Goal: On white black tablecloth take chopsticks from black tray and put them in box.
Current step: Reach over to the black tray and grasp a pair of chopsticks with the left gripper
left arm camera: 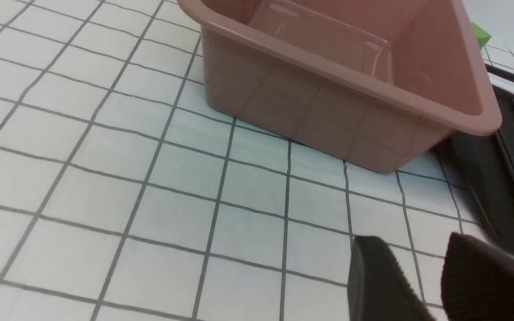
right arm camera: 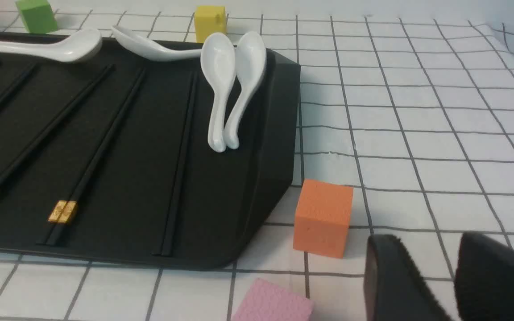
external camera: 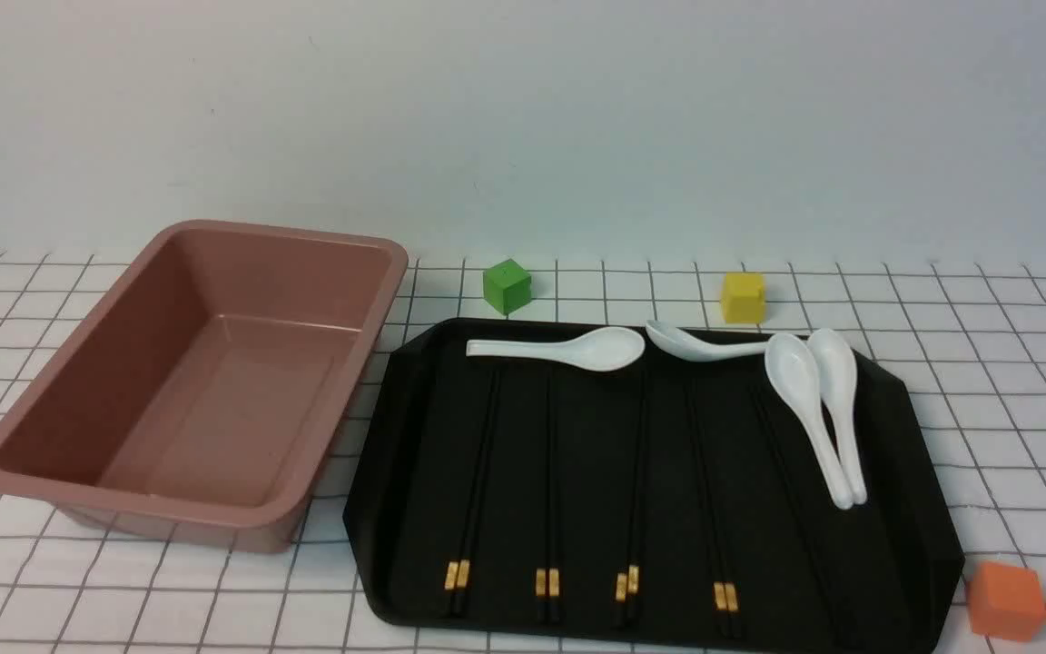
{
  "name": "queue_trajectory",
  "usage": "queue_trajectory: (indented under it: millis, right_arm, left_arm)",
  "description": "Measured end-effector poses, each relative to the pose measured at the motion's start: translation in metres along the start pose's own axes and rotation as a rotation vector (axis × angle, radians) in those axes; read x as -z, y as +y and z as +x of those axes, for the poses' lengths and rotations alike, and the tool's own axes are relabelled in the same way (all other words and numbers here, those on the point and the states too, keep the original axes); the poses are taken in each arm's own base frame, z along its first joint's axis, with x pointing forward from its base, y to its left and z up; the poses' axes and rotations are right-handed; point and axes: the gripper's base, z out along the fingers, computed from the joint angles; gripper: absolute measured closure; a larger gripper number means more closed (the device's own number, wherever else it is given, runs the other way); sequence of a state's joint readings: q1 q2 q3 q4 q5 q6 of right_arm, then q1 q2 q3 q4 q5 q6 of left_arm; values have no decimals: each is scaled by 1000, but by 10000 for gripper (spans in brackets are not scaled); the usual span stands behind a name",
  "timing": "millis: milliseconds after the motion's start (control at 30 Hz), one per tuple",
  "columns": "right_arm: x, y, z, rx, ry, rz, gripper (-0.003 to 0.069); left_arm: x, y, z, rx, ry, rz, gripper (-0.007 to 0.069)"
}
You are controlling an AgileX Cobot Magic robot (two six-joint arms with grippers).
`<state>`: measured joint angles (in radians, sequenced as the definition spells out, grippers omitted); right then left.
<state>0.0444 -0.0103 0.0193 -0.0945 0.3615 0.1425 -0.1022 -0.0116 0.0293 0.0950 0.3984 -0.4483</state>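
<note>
Several pairs of black chopsticks (external camera: 548, 472) with gold bands lie side by side on the black tray (external camera: 904, 490), on the gridded tablecloth (external camera: 986, 381). The empty pinkish-brown box (external camera: 187, 381) stands left of the tray. Neither gripper shows in the front view. In the left wrist view my left gripper (left arm camera: 413, 238) is open and empty over the cloth, short of the box (left arm camera: 328, 102) and beside the tray's corner (left arm camera: 498, 178). In the right wrist view my right gripper (right arm camera: 426, 236) is open and empty over the cloth, beside the tray (right arm camera: 150, 133) and its chopsticks (right arm camera: 96, 151).
Several white spoons (external camera: 814, 409) lie along the tray's far part. A green cube (external camera: 507, 286) and a yellow cube (external camera: 742, 297) stand behind the tray. An orange cube (external camera: 1006, 599) sits at its near right corner. A pink block (right arm camera: 272, 303) lies near it.
</note>
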Motion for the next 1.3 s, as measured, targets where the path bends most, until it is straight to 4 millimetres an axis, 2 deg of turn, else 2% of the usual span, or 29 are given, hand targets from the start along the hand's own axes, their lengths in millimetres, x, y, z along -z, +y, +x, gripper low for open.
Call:
queue_trajectory:
  millis: [1300]
  right_arm:
    - [0,0,0,0,0,0,419]
  left_arm:
    - [0,0,0,-5,-1,-1,386]
